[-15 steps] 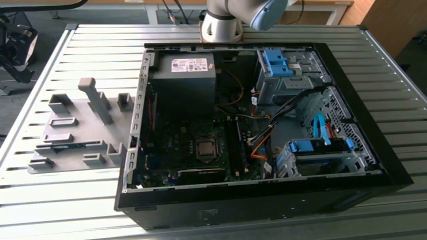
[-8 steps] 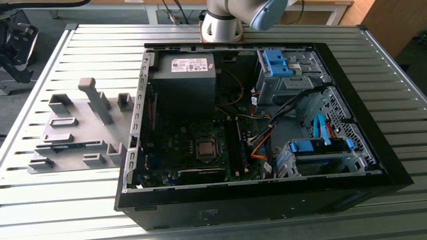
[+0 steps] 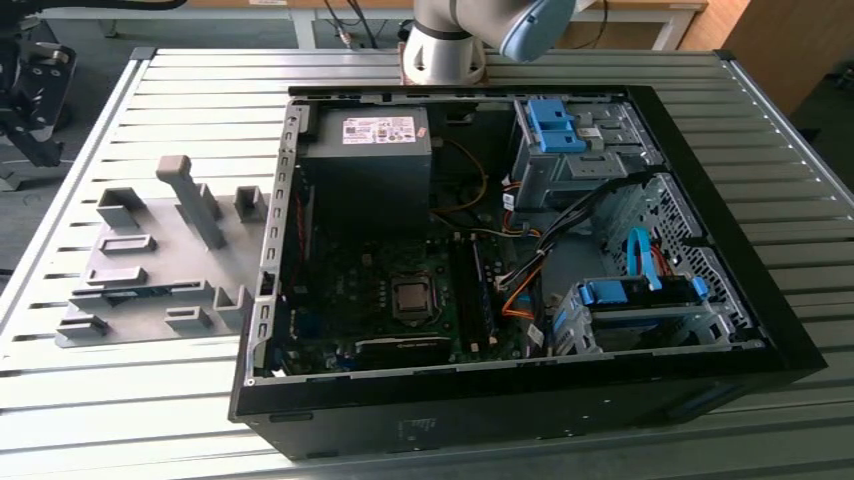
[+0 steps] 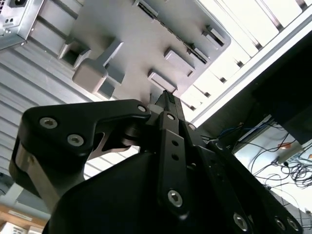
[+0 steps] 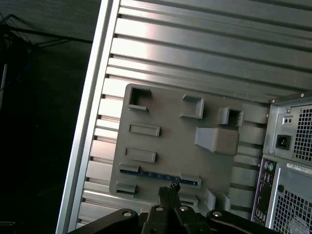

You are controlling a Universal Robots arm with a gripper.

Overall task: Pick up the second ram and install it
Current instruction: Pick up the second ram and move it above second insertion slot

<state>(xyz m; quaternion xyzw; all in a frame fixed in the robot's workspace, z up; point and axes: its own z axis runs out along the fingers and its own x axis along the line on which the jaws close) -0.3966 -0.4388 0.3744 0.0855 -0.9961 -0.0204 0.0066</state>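
1. Dark-green and thin, the second ram (image 5: pixel 146 173) stands on its long edge in the gray holder plate (image 5: pixel 165 136), caught between small gray blocks near the plate's near edge.
2. In the exterior view the same strip (image 3: pixel 144 292) shows as a dark line with a bluish glint, low on the holder plate (image 3: pixel 174 235), which sits on the ribbed aluminium table (image 3: pixel 200 80) at the exterior view's left of the open computer case (image 3: pixel 534 420).
3. In the first wrist view the gripper (image 5: pixel 168 187) hangs above the plate. Its black fingertips (image 5: pixel 164 191) line up over the middle of the strip's length but stay apart from it, with clear air between them and the board.
4. The fingers look drawn together with nothing pinched between them. The second wrist view agrees, with the gripper (image 4: pixel 167 97) tapering to one narrow tip over the holder plate (image 4: pixel 131 39).
5. A tall gray post (image 3: pixel 191 195) stands upright on the far part of the plate, well apart from the ram.
6. Inside the case, the power supply (image 3: pixel 367 150) fills the far corner, the motherboard (image 3: pixel 334 290) lies on the floor of the case with a square processor socket (image 3: pixel 411 297), and orange cables (image 3: pixel 521 300) run to the exterior view's right of it.
7. Blue drive brackets (image 3: pixel 554 125) sit at the far right of the case.
8. The arm's pale base (image 3: pixel 447 45) stands on the table behind the case's far wall.
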